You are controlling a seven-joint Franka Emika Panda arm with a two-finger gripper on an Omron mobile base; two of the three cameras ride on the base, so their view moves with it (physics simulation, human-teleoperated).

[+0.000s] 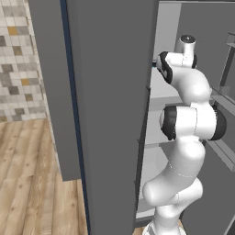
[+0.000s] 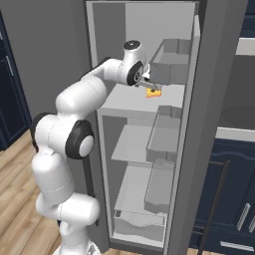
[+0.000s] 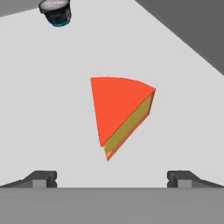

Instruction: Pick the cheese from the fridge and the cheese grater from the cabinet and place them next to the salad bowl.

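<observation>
The fridge [image 2: 107,30] stands open, its flat grey door [image 1: 114,114] swung wide. On an upper pale shelf [image 3: 48,113] lies the cheese [image 3: 120,109], a wedge with a red top and a yellow cut side, also seen small and orange as the cheese [image 2: 153,92]. My gripper [image 3: 113,179] hangs open just above it, one dark fingertip [image 3: 43,178] on each side and nothing between them. From the right base view, the gripper [image 2: 147,83] reaches into the fridge right beside the wedge. The cheese grater and the salad bowl are out of view.
A small dark jar [image 3: 56,11] stands farther back on the same shelf. Grey door bins [image 2: 172,60] hang close to the right of the hand, with more bins [image 2: 162,132] below. Navy drawers [image 2: 239,219] and a counter [image 2: 236,132] lie right of the fridge.
</observation>
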